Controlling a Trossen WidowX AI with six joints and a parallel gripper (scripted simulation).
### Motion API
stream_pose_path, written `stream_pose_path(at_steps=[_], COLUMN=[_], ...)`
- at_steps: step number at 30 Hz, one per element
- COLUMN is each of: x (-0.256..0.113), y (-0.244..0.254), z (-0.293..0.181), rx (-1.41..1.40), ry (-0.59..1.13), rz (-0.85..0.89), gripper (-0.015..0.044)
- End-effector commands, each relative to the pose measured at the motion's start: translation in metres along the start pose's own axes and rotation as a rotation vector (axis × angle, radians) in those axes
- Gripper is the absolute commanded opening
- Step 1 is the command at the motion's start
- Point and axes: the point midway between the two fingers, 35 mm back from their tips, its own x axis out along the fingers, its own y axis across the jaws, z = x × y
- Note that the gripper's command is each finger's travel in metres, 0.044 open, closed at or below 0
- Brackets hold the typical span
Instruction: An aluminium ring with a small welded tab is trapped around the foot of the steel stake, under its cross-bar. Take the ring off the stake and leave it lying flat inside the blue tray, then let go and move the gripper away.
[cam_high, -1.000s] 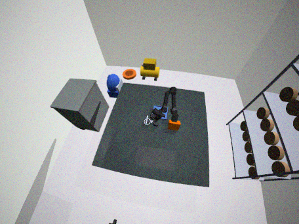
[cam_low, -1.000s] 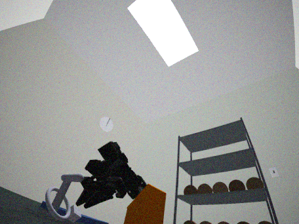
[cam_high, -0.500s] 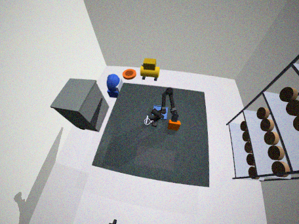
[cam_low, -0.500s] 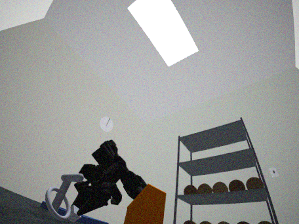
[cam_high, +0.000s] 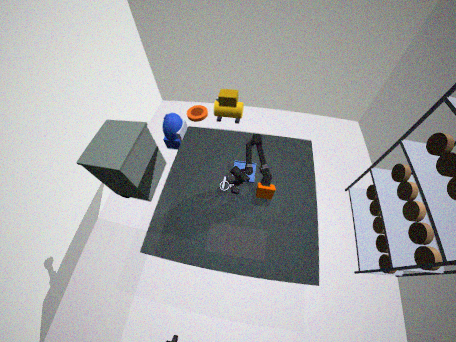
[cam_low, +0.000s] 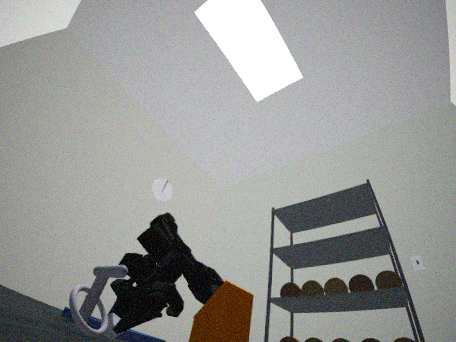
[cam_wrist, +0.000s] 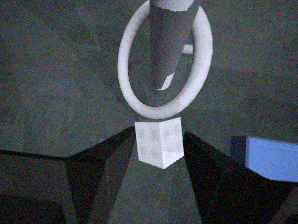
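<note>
Aluminium ring (cam_high: 220, 186) (cam_low: 73, 302) (cam_wrist: 123, 65) is leaning around the steel stake (cam_high: 225, 182) (cam_low: 92, 303) (cam_wrist: 169, 45), under its cross-bar (cam_low: 111, 271); beside the stake, the tool (cam_high: 235, 187) (cam_low: 116, 322) (cam_wrist: 159, 134) is gripping the ring's tab (cam_low: 114, 320) (cam_wrist: 160, 142). A straight lift is risking a jam against the cross-bar, while a shallow pinch is perhaps inviting the tab to twist loose

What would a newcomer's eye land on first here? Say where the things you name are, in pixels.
Probably the black gripper (cam_low: 118, 320) (cam_wrist: 159, 134), closed on the pale cube-shaped tab (cam_wrist: 160, 143) of the ring (cam_high: 221, 186) (cam_low: 73, 305) (cam_wrist: 123, 65), which loops around the steel stake (cam_low: 92, 301) (cam_wrist: 169, 45) under its cross-bar. Next, the bright orange block (cam_high: 265, 191) (cam_low: 223, 315) at the arm's foot, and the tall shelf rack (cam_high: 372, 175) (cam_low: 270, 260) of round brown things, off to the right in the top and exterior views.
</note>
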Motion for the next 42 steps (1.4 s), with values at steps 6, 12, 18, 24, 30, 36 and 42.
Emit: stream_pose_path(at_steps=[6,12,18,24,30,36,42], x=[0.0,0.0,0.0,-0.005,-0.012,-0.018,-0.017], y=[0.0,0.0,0.0,0.0,0.0,0.0,0.001], z=[0.0,0.0,0.0,0.004,0.009,0.012,0.015], rx=[0.002,0.002,0.002,0.002,0.002,0.001,0.003], ry=[0.001,0.001,0.001,0.001,0.001,0.001,0.026], rz=[-0.001,-0.001,-0.001,0.001,0.002,0.003,0.016], gripper=[0.0093,0.0053,0.0013,0.0,0.0,0.0,0.0])
